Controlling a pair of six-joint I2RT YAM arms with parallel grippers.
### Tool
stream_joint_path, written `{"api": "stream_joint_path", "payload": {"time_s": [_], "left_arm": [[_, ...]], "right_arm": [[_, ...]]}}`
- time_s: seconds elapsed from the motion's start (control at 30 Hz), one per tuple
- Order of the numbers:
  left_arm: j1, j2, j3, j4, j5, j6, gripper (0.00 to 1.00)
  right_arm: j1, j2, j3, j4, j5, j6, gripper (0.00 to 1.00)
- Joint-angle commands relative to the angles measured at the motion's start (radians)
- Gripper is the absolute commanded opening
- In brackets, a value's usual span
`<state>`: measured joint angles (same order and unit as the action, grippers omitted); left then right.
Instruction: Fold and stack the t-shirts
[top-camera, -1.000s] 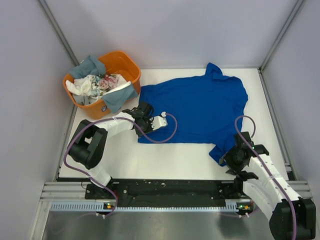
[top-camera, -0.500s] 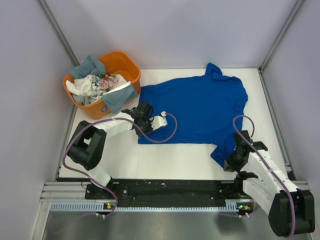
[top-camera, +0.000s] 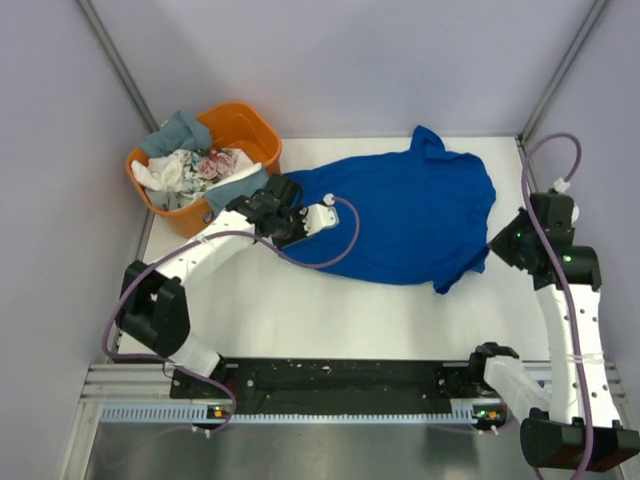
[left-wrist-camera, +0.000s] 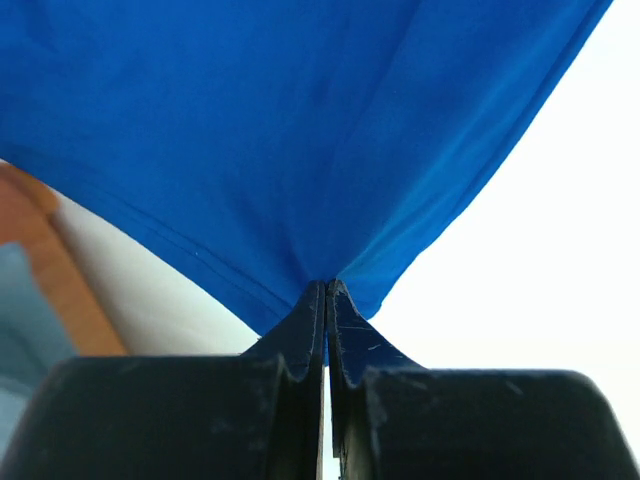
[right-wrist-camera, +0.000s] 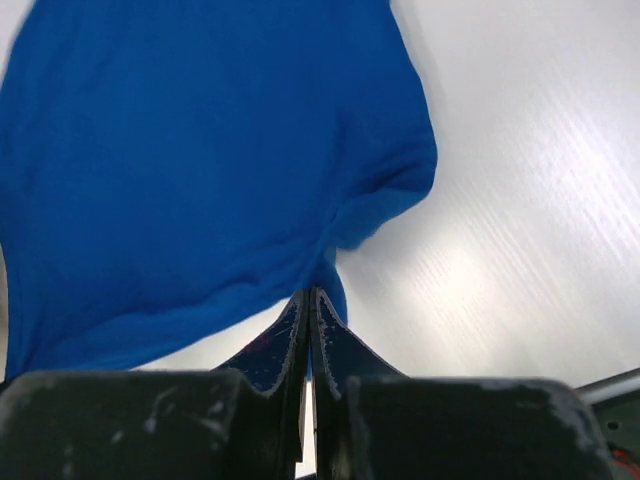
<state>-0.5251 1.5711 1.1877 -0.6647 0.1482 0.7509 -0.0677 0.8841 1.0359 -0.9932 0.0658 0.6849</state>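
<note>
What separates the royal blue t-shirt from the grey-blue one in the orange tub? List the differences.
Colour: the royal blue t-shirt is vivid, the grey-blue t-shirt dull. Pose: the blue one lies spread on the table; the grey-blue one is crumpled in the orange tub. Handling: left gripper and right gripper each pinch the blue one; nothing touches the grey-blue one. Both are unfolded.
</note>
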Motion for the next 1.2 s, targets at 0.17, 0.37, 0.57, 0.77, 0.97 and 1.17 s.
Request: {"api": "stream_joint_path", "payload": {"time_s": [0.17,0.37,0.57,0.77,0.97,1.17], "left_arm": [[0.002,-0.164,0.335,-0.265,0.037,0.056,0.00],[0.002,-0.236,0.325,-0.300,0.074,0.097,0.00],[0.002,-0.255,0.110,-0.184,0.038,0.039,0.00],[0.022,-0.263,0.006,-0.110,-0.006,0.015,0.00],[0.030,-0.256,-0.026,-0.098,0.001,-0.005,0.00],[0.040,-0.230,-0.019,-0.096,0.004,-0.005,0.00]], "right_arm": [[-0.006,0.024,0.438,-0.162,0.118,-0.242,0.00],[-0.006,-0.046,0.408,-0.162,0.088,-0.217,0.00],[0.124,-0.008,-0.091,0.129,-0.226,-0.157,0.29],[0.362,0.221,-0.099,0.339,-0.219,-0.390,0.57],[0.379,0.492,-0.034,0.352,-0.207,-0.536,0.61],[0.402,0.624,0.004,0.387,-0.219,-0.578,0.60]]}}
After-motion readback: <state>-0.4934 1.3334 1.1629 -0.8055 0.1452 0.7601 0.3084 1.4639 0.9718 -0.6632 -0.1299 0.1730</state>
